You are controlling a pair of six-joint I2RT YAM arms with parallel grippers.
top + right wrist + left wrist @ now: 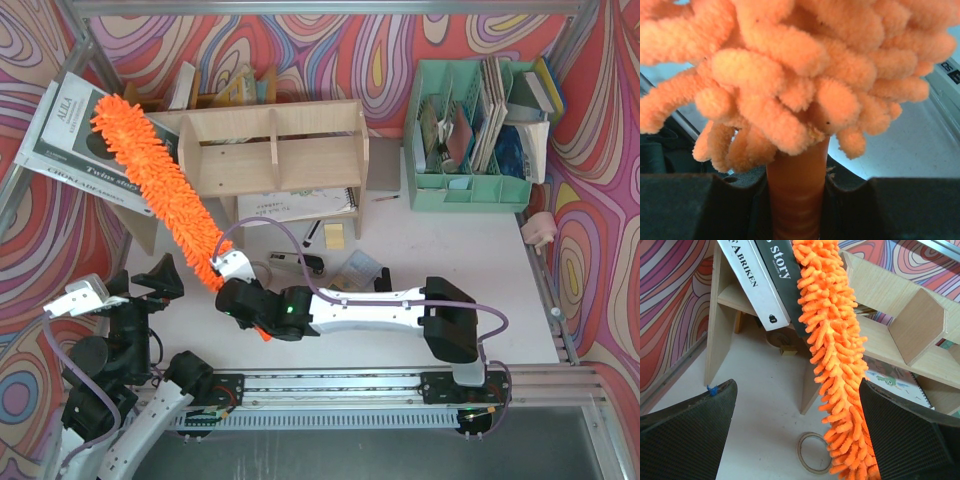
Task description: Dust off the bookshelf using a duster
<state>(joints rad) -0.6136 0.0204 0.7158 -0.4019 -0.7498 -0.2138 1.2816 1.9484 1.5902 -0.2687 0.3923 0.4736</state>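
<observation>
My right jaws are clenched on the duster (pixel 152 170) by its orange handle (pixel 797 200), toward the worktop's (pixel 430 240) near edge, left of middle. The fluffy head slants to the far-left corner, lying across the left end of the bookshelf (pixel 290 160), which stands along the far edge. My left jaws hang released, gripping nothing.

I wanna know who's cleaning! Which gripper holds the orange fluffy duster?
The right gripper, shut on the duster by its handle. The left gripper is open and empty.
</observation>
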